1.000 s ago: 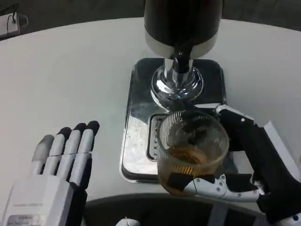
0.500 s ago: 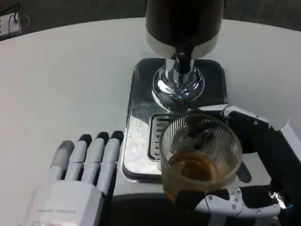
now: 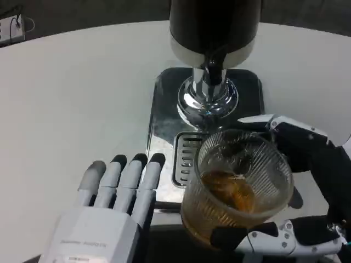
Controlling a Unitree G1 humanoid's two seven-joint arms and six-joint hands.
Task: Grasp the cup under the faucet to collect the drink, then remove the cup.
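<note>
Amber drink fills the lower part of the ribbed clear cup (image 3: 241, 189), and we see the cup tilted, its mouth leaning toward the camera and to the right. We have the right hand (image 3: 307, 192) wrapped around it: one white and black finger (image 3: 285, 127) curves round the far rim, another lies across the near base at the bottom of the picture, and the dark palm sits against the cup's right side. So that hand holds the cup.

The cup sits over the near end of the steel drip tray (image 3: 164, 164), partly covering the slotted grate (image 3: 186, 159), and it is nearer to us than the faucet (image 3: 211, 71). Its base is raised off the tray. The faucet hangs from the dark dispenser body (image 3: 214, 24), which has a pale band round its lower edge and stands on a shiny chrome foot (image 3: 207, 101) at the far part of the tray.

Our left hand (image 3: 112, 208) is held above the white bench (image 3: 71, 98), palm down, fingers straight and close together, pointing away from us. It holds nothing. Its fingertips (image 3: 156, 160) reach the left edge of the tray in our view, just beside the cup but apart from it.

At the far left corner of the bench we make out a small white object with a cable (image 3: 13, 27), too blurred to name.
</note>
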